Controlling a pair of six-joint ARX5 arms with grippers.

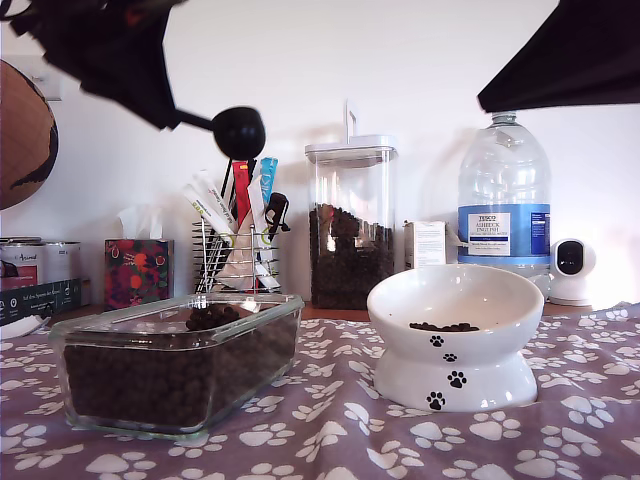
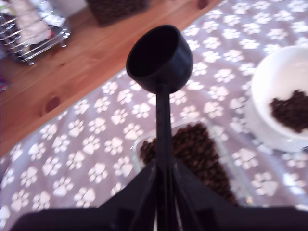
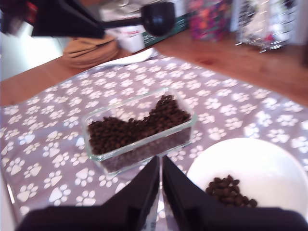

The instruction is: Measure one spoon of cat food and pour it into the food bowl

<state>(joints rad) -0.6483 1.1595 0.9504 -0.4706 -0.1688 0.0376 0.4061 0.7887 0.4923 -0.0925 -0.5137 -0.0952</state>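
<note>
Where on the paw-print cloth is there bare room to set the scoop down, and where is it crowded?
Bare cloth lies in front of the glass dish and the food bowl, and in the gap between them. The wooden strip behind is crowded: wire rack, canister, water bottle, tissue box.

A wire rack [image 1: 235, 255] of coloured utensils is seen beside a tall clear canister [image 1: 350, 225]. A water bottle [image 1: 503, 195] stands at 3 o'clock from the canister; a tissue box [image 1: 138, 272], possibly floral, at 9 o'clock from the rack.
</note>
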